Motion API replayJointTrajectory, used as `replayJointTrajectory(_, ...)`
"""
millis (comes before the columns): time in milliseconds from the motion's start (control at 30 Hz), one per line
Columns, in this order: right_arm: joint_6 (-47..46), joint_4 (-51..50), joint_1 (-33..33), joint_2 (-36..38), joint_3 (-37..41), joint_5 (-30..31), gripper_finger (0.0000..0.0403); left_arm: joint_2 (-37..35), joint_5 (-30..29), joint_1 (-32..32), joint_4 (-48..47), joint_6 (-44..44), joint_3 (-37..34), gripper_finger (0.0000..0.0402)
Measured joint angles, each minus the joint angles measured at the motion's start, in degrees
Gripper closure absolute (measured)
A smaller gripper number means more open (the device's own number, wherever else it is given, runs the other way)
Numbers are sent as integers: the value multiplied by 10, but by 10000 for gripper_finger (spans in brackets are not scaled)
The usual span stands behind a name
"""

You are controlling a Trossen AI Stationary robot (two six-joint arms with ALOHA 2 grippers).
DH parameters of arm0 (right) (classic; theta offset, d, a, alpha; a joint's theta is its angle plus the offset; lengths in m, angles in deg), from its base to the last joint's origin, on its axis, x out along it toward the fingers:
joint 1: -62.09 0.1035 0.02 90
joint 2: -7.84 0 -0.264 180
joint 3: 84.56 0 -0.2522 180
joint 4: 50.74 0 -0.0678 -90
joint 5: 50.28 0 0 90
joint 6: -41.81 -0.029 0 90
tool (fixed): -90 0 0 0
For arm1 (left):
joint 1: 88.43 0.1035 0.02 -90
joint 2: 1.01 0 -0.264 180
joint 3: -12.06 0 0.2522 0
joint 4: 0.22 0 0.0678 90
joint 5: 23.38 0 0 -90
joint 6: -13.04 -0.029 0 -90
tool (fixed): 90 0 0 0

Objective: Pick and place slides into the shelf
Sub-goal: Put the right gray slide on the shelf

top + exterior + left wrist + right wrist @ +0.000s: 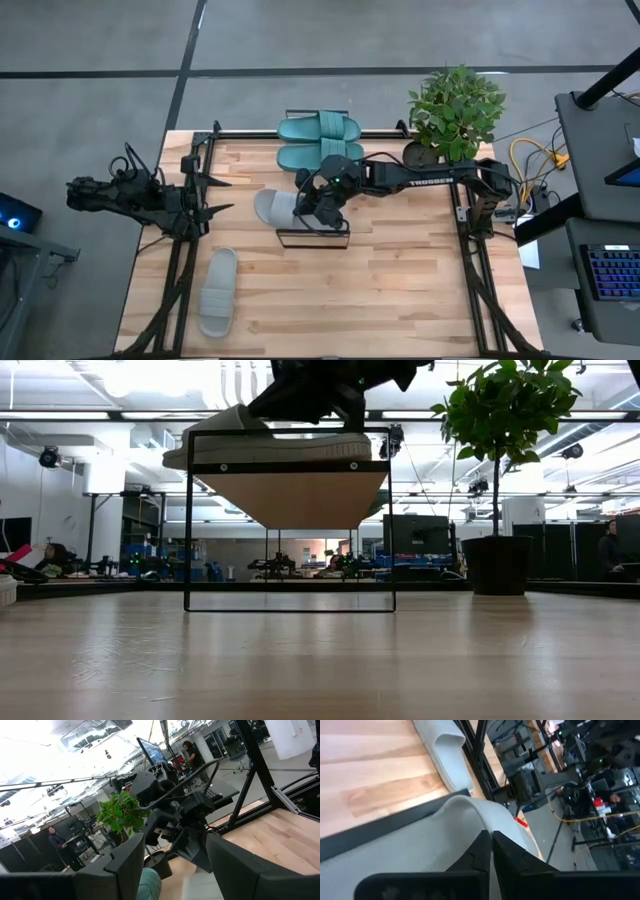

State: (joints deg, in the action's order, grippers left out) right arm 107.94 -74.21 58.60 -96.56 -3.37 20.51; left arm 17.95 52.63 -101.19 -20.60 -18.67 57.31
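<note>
1. While the right pincer (312, 203) is pinched together on the strap of a grey slide (275, 207), that slide rests on the left part of the shelf (335, 236) at mid-tabletop.
2. Teal slides (318, 141) lie side by side at the far edge of the tabletop (400, 290).
3. Another grey slide (217, 291) lies alone near the left front.
4. Left pincer (222, 195) waits at the left edge, fingers apart, holding nothing.
5. A potted plant (455, 112) stands at the far right.
</note>
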Motion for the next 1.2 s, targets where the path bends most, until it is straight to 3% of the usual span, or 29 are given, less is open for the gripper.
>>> replayJointTrajectory(467, -63, -1, -21, 0, -7, -6, 389, 0, 0, 0, 0, 0, 0, 203)
replayJointTrajectory(867, -106, -11, -23, 6, -8, 27, 282, 0, 0, 0, -5, 0, 0, 203)
replayJointTrajectory(1033, -129, -17, -23, 47, -8, 28, 250, 2, -23, 0, -77, -1, -1, 203)
replayJointTrajectory(1133, -157, -20, -23, 87, -8, 28, 244, 16, -42, 0, -49, -3, -23, 203)
replayJointTrajectory(1200, -176, -19, -23, 111, -8, 27, 244, 32, -67, 0, 19, -5, -50, 203)
